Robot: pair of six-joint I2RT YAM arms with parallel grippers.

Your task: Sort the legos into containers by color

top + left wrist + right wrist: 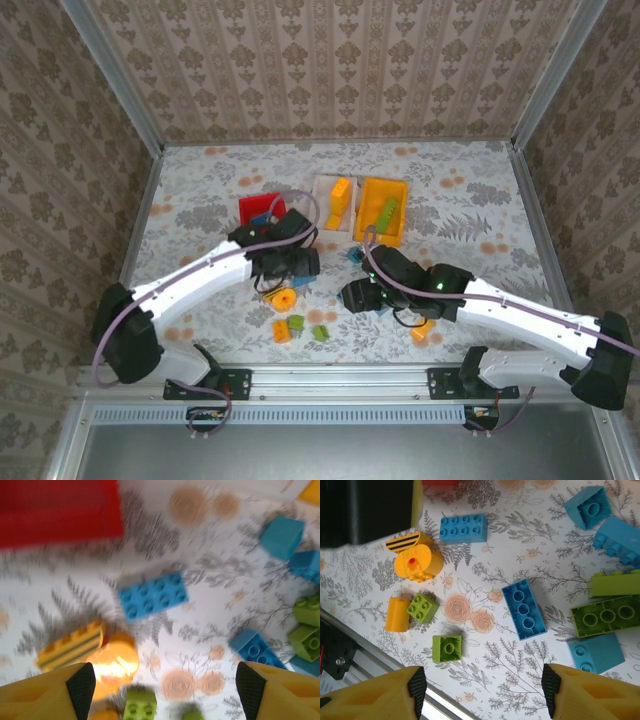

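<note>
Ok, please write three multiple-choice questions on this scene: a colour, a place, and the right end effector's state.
1. What colour is the brick in the orange-yellow bin?
A. blue
B. green
C. red
2. Where does the white bin stand?
A. between the red bin and the orange-yellow bin
B. left of the red bin
C. right of the orange-yellow bin
3. How is the right end effector?
A. shut on a blue brick
B. shut on a green brick
C. open, holding nothing
Answers:
1 B: it looks green from above.
2 A: the bins form one row, white in the middle.
3 C: the right wrist view shows its jaws wide apart, nothing between.
</note>
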